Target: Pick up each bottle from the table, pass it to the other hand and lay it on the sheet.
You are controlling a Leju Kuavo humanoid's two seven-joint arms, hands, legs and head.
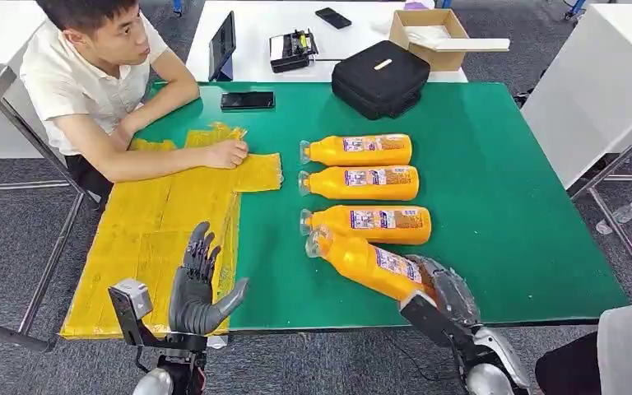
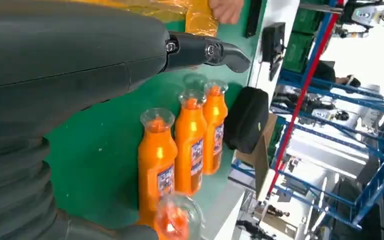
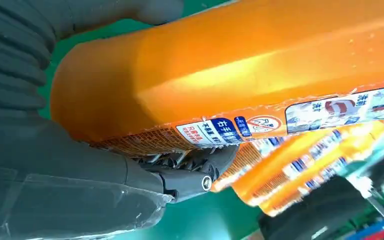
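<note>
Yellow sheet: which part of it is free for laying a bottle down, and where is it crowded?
The yellow sheet is bare along its near half, beside the left hand. Its far end is crowded: a person's hand rests there. The three lying bottles fill the green table to the sheet's right.

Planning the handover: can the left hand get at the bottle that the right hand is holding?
Probably yes. The left hand is open and raised over the sheet; the right hand grips the bottle by its base, neck pointing left, bare green table between.

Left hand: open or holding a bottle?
Open. The left hand is raised over the yellow sheet, fingers spread, nothing in it.
</note>
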